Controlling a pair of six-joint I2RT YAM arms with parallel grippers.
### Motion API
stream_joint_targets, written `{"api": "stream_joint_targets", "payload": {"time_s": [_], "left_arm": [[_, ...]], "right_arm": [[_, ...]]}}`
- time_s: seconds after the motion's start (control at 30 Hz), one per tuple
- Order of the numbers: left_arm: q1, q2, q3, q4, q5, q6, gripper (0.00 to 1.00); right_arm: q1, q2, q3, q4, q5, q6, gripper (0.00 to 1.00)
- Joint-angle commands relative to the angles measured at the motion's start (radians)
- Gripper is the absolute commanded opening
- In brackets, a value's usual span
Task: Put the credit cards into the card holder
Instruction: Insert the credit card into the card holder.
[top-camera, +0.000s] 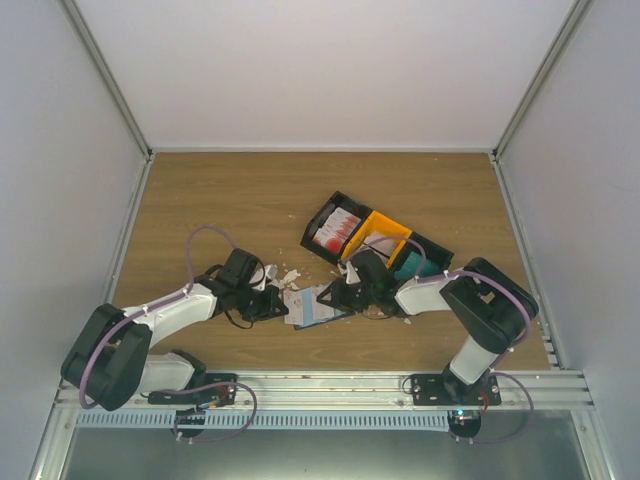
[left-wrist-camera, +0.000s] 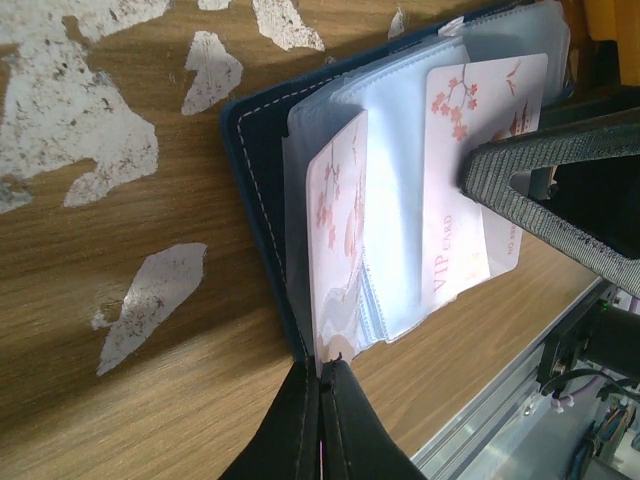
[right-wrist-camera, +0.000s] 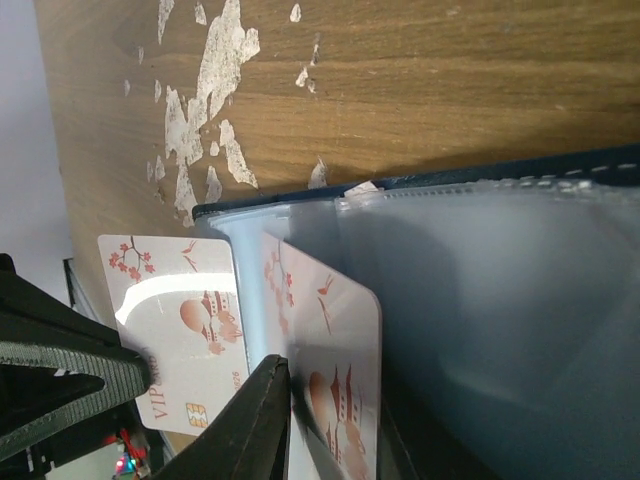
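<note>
The navy card holder (top-camera: 308, 310) lies open on the wood between my two grippers, its clear sleeves fanned out. My left gripper (left-wrist-camera: 322, 375) is shut on the near edge of a pale red-printed credit card (left-wrist-camera: 340, 220). A second "VIP" credit card (left-wrist-camera: 470, 120) lies flat on the sleeves under the other arm's grey finger. My right gripper (right-wrist-camera: 295, 375) is part open around a credit card (right-wrist-camera: 335, 340) standing on edge against a sleeve of the holder (right-wrist-camera: 500, 300). The VIP card (right-wrist-camera: 185, 320) lies to its left.
White torn scraps (left-wrist-camera: 80, 120) litter the wood around the holder (right-wrist-camera: 200, 110). A black tray (top-camera: 312, 224) with more red-and-white cards and an orange tray (top-camera: 385, 232) stand just behind my right gripper (top-camera: 335, 297). My left gripper (top-camera: 278, 303) is close opposite. The metal rail (top-camera: 320, 385) runs along the near edge.
</note>
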Motion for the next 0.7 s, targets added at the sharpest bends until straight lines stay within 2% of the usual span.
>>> {"api": "stream_joint_targets", "payload": {"time_s": [0.0,0.27,0.57,0.67], "left_arm": [[-0.003,0.006,-0.020,0.020,-0.028,0.005,0.00],[-0.004,-0.019,-0.003,-0.009,-0.063,0.014,0.00],[-0.003,-0.022,0.000,-0.016,-0.070,0.018,0.00],[-0.003,-0.018,-0.002,-0.012,-0.068,0.018,0.00]], "right_arm": [[0.033,0.004,0.049,-0.116,0.059,-0.055,0.22],[0.047,0.041,0.123,-0.206,0.026,-0.172,0.22],[0.047,-0.035,0.145,-0.317,0.097,-0.191,0.37],[0.047,-0.058,0.146,-0.344,0.125,-0.186,0.39]]}}
